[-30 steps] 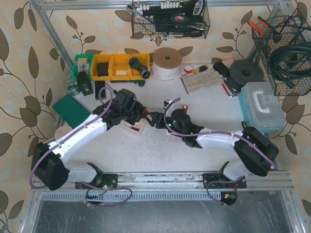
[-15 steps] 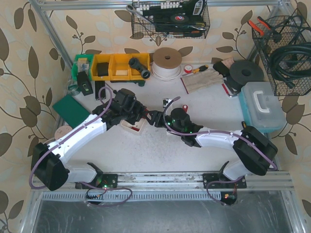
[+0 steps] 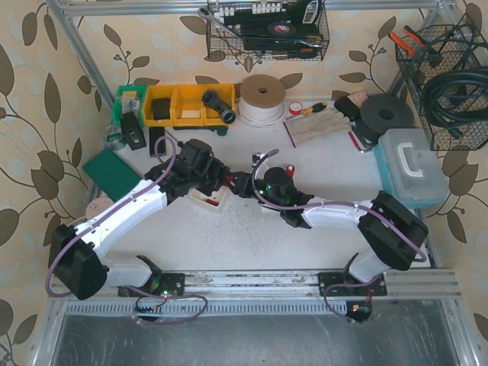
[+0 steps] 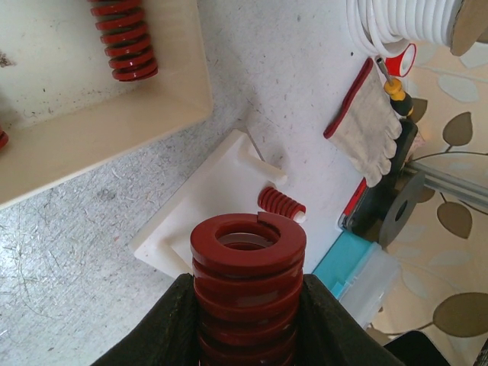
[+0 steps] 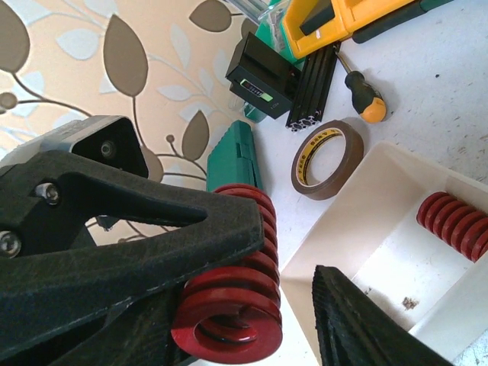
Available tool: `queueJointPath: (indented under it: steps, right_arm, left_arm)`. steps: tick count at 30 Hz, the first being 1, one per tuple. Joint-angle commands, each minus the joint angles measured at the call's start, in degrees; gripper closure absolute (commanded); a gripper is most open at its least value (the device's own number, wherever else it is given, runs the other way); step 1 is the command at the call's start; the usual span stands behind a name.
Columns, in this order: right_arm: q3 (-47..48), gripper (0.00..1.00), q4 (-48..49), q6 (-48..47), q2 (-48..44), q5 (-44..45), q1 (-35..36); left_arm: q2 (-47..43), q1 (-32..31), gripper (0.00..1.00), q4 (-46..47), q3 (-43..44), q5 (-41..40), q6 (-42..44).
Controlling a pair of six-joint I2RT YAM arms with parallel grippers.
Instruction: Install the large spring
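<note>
Gripping the large spring (image 4: 248, 282) upright between its fingers, the left gripper (image 4: 248, 311) holds it just before a white base plate (image 4: 202, 210), where a small spring (image 4: 280, 204) lies on its side; only the left wrist view shows that plate clearly. The right wrist view shows the right gripper (image 3: 243, 184) half open, closing around the large spring. Beyond, the cream tray (image 4: 114, 130) holds another red spring (image 4: 126, 42).

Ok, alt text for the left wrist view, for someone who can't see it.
The left gripper holds a large red spring, close to the camera. Beyond it lie a white plate with a small red spring and a cream tray holding another spring.
</note>
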Motion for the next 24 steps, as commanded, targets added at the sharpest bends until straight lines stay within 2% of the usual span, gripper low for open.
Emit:
queueJointPath:
  steps: [1, 5, 9, 15, 18, 21, 24]
  right_arm:
    - [1.4, 0.54, 0.7, -0.4, -0.3, -0.1, -0.3]
    - [1.9, 0.57, 0.3, -0.1, 0.3, -0.7, -0.6]
    - [2.0, 0.73, 0.2, 0.0, 0.3, -1.4, -0.6]
    - [2.3, 0.83, -2.2, 0.1, 0.0, -1.8, -1.1]
    - [3.0, 1.00, -2.8, -0.1, -0.1, -2.8, -1.3]
    - [4.1, 1.00, -5.3, -1.0, -0.2, -3.1, -1.3]
    - [4.5, 1.00, -6.6, -1.7, -0.5, -3.4, -1.3]
  left_arm:
    - [-1.7, -0.8, 1.00, 1.6, 2.0, 1.6, -0.1]
    - [-1.5, -0.8, 1.00, 1.6, 2.3, 1.7, 0.0]
    - [-1.8, -0.7, 1.00, 1.5, 2.0, 1.2, 0.1]
    - [-1.6, -0.8, 1.00, 1.2, 2.8, 1.5, 0.3]
    - [-1.6, -0.7, 1.00, 1.0, 3.0, 1.5, 0.5]
    - [-1.5, -0.8, 1.00, 0.6, 3.2, 1.6, 0.9]
    - [-1.6, -0.8, 0.83, -0.4, 3.7, 1.5, 1.4]
